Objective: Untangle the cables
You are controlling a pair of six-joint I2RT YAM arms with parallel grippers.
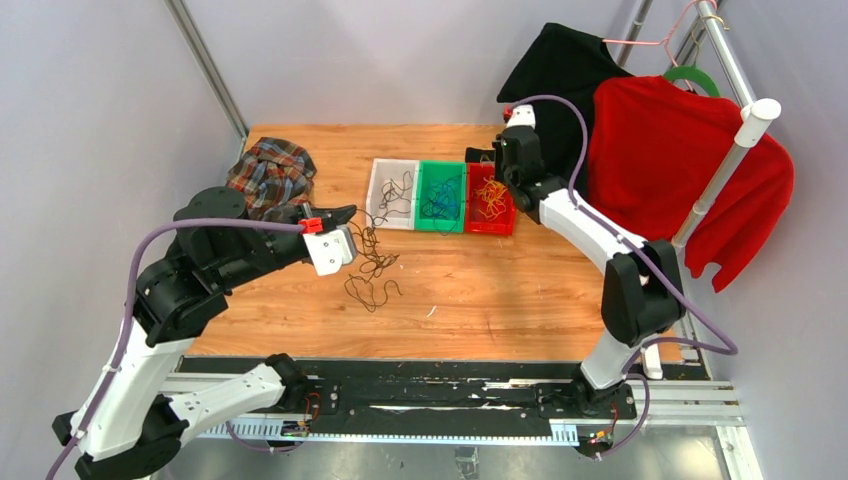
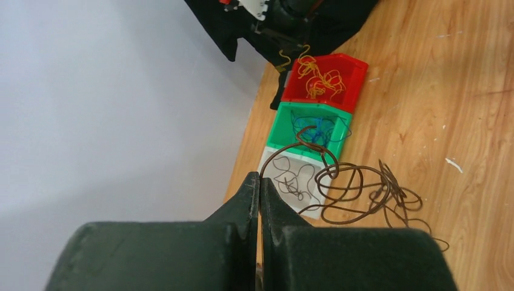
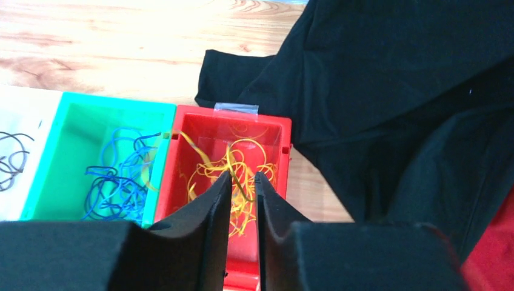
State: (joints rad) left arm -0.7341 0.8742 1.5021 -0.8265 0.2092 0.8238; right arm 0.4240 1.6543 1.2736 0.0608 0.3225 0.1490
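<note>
A tangle of dark brown cables (image 1: 372, 270) hangs from my left gripper above the wooden table, left of centre; it also shows in the left wrist view (image 2: 363, 194). My left gripper (image 1: 350, 212) (image 2: 260, 177) is shut on one dark brown strand that arcs up from its tips and runs down into the tangle. My right gripper (image 1: 490, 165) (image 3: 242, 176) hovers over the red bin (image 1: 490, 228) (image 3: 230, 121) of yellow cables (image 3: 242, 157). Its jaws stand slightly apart, with a yellow strand hanging loose between them. The green bin (image 1: 440, 228) (image 3: 109, 100) holds blue cables (image 3: 115, 182). The white bin (image 1: 378, 190) (image 2: 309, 209) holds thin dark cables.
A plaid cloth (image 1: 272, 172) lies at the table's back left, beside my left arm. A black garment (image 1: 560, 70) (image 3: 394, 91) lies right behind the red bin. A red sweater (image 1: 680, 150) hangs on a rack at the right. Walls close the left and back.
</note>
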